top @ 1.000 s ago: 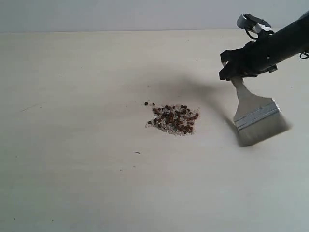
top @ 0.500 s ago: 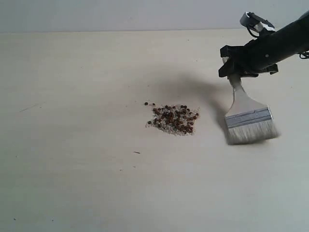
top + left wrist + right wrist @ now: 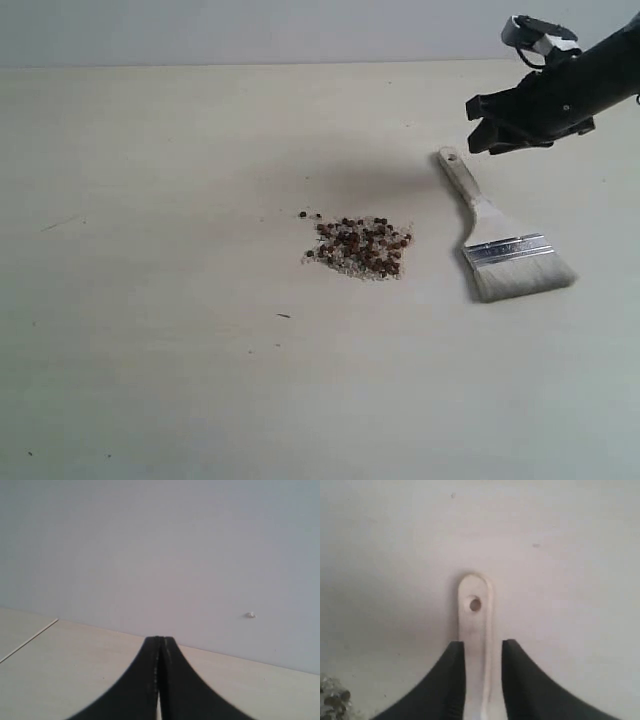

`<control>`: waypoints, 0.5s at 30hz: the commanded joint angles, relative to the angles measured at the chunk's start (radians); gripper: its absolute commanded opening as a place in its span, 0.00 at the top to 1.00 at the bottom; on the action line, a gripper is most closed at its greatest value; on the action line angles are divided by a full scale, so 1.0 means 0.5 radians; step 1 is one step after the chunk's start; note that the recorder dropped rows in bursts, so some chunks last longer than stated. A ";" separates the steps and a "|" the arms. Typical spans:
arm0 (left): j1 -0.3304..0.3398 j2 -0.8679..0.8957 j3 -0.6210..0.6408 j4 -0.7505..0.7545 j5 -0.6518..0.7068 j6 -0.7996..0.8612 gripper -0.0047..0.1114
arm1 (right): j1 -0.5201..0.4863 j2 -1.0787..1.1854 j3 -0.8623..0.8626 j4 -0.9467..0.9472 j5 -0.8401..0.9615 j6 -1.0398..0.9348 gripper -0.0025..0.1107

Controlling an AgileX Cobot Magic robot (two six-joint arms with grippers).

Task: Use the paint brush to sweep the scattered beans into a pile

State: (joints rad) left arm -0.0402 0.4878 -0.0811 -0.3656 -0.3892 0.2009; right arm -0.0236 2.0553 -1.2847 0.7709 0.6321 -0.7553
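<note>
Exterior view: paint brush (image 3: 506, 248) beside pile (image 3: 358, 247)

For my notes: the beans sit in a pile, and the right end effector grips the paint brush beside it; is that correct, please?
Not quite: the right end effector hangs open above the paint brush, which lies flat beside the pile, as the exterior view shows.

**Wide room to the left, a narrow lane on the right**

The surface (image 3: 150, 350) is open across its left half and along the near side, so anything could pass there. Near the middle sits the pile (image 3: 358, 247), with a few stray beans (image 3: 303, 214) just beside its far-left corner. The paint brush (image 3: 495, 235) lies flat to the pile's right, leaving a narrow lane between them. The right claw (image 3: 480, 127) hangs above the handle end, jaws parted.
</note>
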 commanded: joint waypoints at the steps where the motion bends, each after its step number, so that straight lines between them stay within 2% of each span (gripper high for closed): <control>1: -0.009 -0.007 0.006 -0.015 0.001 0.005 0.96 | -0.005 -0.174 -0.017 -0.638 0.107 0.460 0.98; 2: -0.009 -0.007 0.006 -0.015 0.001 0.005 0.96 | -0.005 -0.221 0.012 -0.882 0.158 0.673 0.98; 4: -0.009 -0.007 0.006 -0.015 0.001 0.005 0.96 | 0.001 -0.287 0.139 -1.139 0.140 0.889 0.98; 11: -0.009 -0.007 0.006 -0.015 0.001 0.005 0.96 | 0.001 -0.345 0.697 -1.140 -0.160 0.909 0.98; 15: -0.009 -0.007 0.006 -0.015 0.001 0.005 0.96 | 0.001 -0.345 0.859 -1.069 -0.221 0.872 0.98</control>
State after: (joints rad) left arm -0.0402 0.4878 -0.0811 -0.3656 -0.3892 0.2009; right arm -0.0236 1.8766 -0.8870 0.2171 0.5237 -0.3044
